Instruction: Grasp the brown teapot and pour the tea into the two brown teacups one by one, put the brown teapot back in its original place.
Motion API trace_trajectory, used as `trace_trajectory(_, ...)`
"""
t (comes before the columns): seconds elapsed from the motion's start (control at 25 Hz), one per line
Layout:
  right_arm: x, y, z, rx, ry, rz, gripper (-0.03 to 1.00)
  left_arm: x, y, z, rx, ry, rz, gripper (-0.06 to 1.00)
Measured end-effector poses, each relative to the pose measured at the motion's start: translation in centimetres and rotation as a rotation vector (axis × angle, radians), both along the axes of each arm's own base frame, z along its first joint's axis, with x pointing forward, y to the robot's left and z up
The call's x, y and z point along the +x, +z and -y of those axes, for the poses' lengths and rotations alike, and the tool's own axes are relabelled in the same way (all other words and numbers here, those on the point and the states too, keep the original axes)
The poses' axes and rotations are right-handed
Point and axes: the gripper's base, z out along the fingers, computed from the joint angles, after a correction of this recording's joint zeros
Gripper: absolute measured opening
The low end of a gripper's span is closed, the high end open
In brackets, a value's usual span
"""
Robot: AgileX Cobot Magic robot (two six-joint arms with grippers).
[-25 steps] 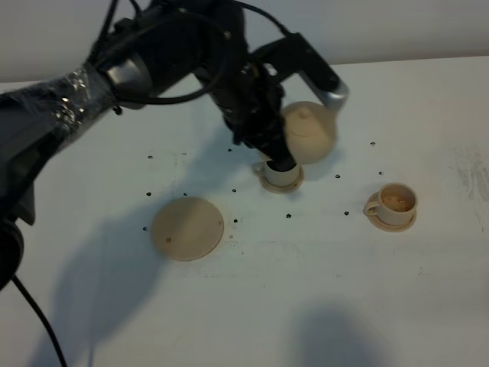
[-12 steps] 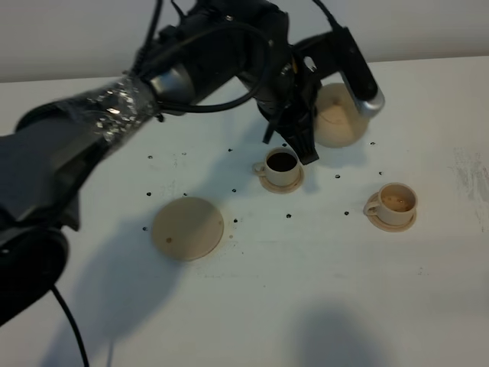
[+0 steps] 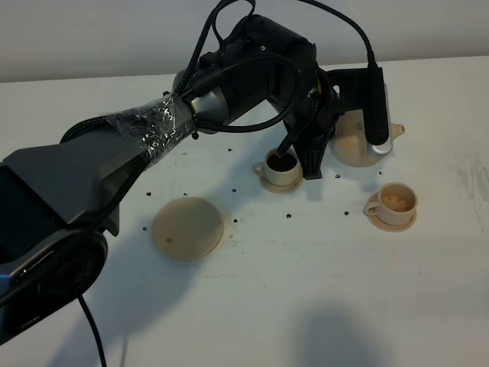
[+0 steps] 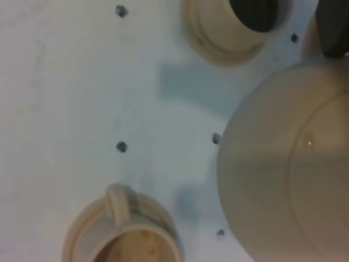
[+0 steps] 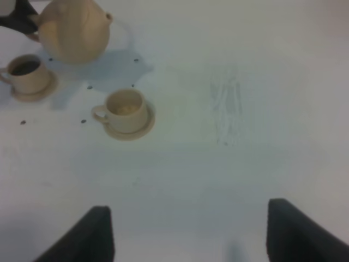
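My left gripper (image 3: pixel 345 128) is shut on the brown teapot (image 3: pixel 357 144) and holds it above the table between the two brown teacups, spout towards the right. The teapot takes up the right part of the left wrist view (image 4: pixel 289 180) and shows in the right wrist view (image 5: pixel 73 34). The left teacup (image 3: pixel 280 170) on its saucer holds dark tea (image 4: pixel 248 19) (image 5: pixel 24 73). The right teacup (image 3: pixel 393 205) shows only a pale tan inside (image 4: pixel 128 237) (image 5: pixel 126 112). The flat tan saucer disc (image 3: pixel 187 228) lies bare at the left. My right gripper (image 5: pixel 191 240) is open and empty, back from the cups.
The white table (image 3: pixel 306 290) carries small dark specks around the cups and the disc. My left arm, wrapped in foil, (image 3: pixel 145 130) reaches from the left across the table. A faint scuff mark (image 5: pixel 229 109) shows to the right of the cups.
My left gripper has carried the teapot to the right, from over the left teacup towards the right teacup. The left teacup is uncovered and shows dark tea.
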Motion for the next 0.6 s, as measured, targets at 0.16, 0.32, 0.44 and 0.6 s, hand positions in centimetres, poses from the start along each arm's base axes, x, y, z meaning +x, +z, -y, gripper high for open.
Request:
trace_trajectory(0.16,0.00,0.00,0.00,0.000,0.000,0.000,0.57,0.13,0.17,0.18,0.004,-0.059,0.037,0.09)
trace_trajectory(0.32,0.00,0.00,0.00,0.000,0.000,0.000,0.57,0.16,0.25,0.30,0.021,-0.130,0.068,0.09)
trace_trajectory(0.44,0.00,0.00,0.00,0.000,0.000,0.000,0.57,0.16,0.27,0.35,0.043,-0.190,0.090,0.09)
trace_trajectory(0.6,0.00,0.00,0.00,0.000,0.000,0.000,0.57,0.13,0.28,0.41,0.084,-0.285,0.127,0.09)
